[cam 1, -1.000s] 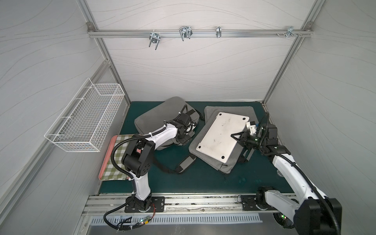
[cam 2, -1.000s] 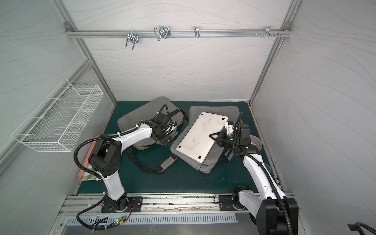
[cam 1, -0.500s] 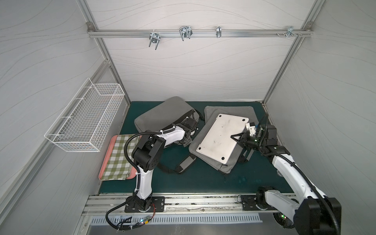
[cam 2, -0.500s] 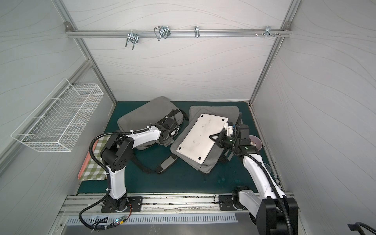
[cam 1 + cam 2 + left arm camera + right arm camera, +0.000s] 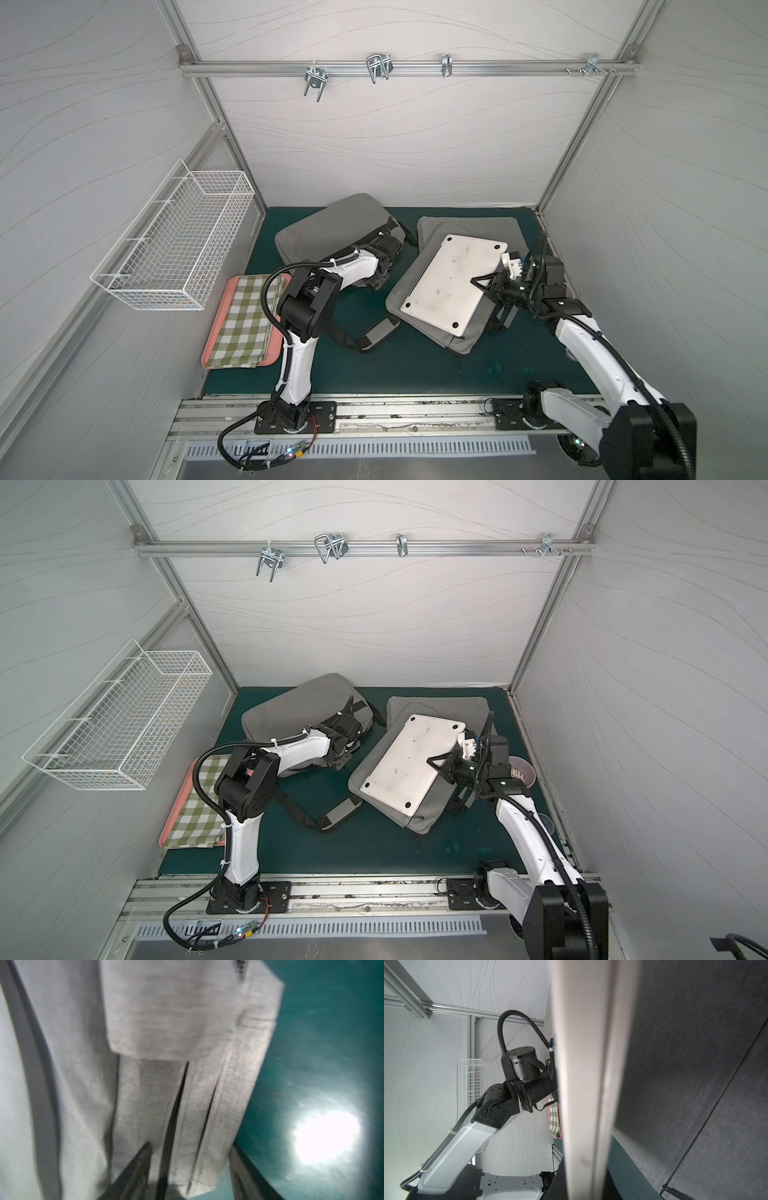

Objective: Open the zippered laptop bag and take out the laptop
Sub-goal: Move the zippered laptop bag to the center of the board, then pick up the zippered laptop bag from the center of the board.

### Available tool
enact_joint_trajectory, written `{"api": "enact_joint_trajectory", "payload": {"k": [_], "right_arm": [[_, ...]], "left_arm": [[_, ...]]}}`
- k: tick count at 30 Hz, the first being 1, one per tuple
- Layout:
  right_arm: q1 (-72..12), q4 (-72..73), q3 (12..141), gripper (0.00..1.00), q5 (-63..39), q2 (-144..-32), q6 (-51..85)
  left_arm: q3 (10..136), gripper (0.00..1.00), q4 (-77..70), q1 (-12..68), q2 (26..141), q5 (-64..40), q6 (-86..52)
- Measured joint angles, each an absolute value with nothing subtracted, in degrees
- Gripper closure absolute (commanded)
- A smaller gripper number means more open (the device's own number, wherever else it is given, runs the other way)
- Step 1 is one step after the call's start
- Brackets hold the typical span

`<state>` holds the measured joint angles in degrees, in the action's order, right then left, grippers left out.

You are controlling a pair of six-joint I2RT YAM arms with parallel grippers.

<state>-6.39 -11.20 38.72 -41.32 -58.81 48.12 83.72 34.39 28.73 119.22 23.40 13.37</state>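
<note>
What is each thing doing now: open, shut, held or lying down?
laptop: closed, underside up, out over the right bag.
right gripper: shut on the laptop's edge.
right bag: flat beneath the laptop.
left gripper: astride the left bag's corner, grip unclear.
left bag: lying flat.
checked cloth: folded on the pink tray.

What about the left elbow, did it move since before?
Yes. The left elbow swung away from the tray toward the laptop, uncovering more cloth.
</note>
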Motion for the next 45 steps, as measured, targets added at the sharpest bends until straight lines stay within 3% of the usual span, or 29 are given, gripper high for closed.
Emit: {"api": "enact_joint_trajectory", "payload": {"k": [10,13,24,33,34,45], "right_arm": [[-6.39,-11.20,37.98,1.00,-41.17,-58.81,48.12],[-6.39,-11.18,37.95,1.00,-41.12,-58.81,48.12],[-6.39,-9.93,36.53,1.00,-41.01,-58.98,48.21],[-6.39,-9.54,36.40,1.00,-41.01,-59.11,48.23],[-6.39,-9.45,36.40,1.00,-41.01,-59.13,48.27],[-6.39,-8.58,36.40,1.00,-41.04,-59.53,48.60]], "left_arm": [[90.85,0.77,40.58,26.72,124.07,25.34,12.56],[92.73,0.80,42.59,26.35,125.14,26.68,13.21],[89.49,0.34,40.49,27.27,122.54,31.55,19.92],[83.72,0.22,34.59,29.95,115.92,32.91,23.73],[83.15,0.04,33.98,30.11,115.09,33.21,23.90],[82.94,0.01,33.12,28.45,114.96,29.34,27.18]]}}
